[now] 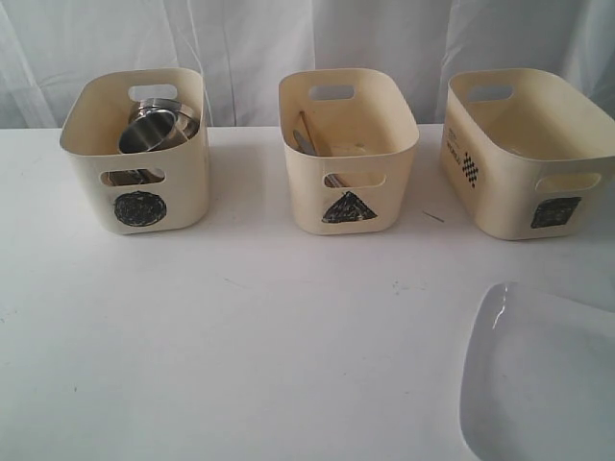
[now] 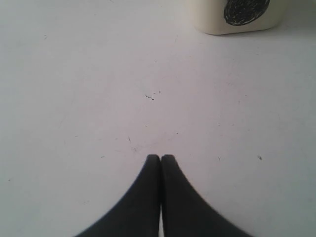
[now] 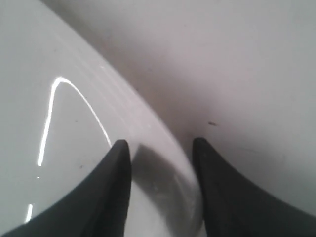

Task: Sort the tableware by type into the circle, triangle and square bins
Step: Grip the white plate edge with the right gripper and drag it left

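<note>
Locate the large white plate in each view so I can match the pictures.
Exterior view: plate at the lower right, cut off by the frame.
Left wrist view: not in it.
Right wrist view: plate close up, its rim running between the fingers of the open right gripper.
Shared landmark: the white table, in all three; the circle bin ties exterior and left wrist views.
</note>
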{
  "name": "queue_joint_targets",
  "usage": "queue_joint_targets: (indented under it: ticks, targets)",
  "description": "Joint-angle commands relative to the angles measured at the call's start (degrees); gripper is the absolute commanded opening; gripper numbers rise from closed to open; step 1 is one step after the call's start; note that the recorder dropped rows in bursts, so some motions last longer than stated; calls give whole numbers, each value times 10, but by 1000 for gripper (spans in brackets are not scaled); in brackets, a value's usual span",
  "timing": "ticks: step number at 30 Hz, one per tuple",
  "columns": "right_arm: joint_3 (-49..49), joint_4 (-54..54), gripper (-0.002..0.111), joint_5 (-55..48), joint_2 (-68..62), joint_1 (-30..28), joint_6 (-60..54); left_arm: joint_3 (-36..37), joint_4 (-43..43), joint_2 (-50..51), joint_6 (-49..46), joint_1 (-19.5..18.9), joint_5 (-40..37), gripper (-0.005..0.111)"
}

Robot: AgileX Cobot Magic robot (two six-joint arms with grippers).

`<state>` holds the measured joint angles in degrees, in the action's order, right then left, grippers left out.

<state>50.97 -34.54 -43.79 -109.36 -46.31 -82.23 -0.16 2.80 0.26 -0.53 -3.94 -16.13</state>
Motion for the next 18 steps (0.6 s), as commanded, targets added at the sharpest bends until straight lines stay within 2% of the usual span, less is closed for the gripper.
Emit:
queue_joint_targets:
  ticks: [1, 5, 10, 12, 18]
  targets:
    - [-38, 105, 0, 169, -60, 5, 1, 2, 1, -3, 5, 0, -1, 0]
    - [-38, 38, 0, 157, -56, 25, -13, 2, 1, -3, 5, 0, -1, 0]
    - [-38, -49, 0, 96, -62, 56, -137, 2, 1, -3, 5, 0, -1, 0]
    - [-38, -49, 0, 96, -68, 63, -144, 2, 1, -3, 5, 0, -1, 0]
    - [-38, -45, 14, 127, -93, 69, -136, 2, 1, -3, 5, 0, -1, 0]
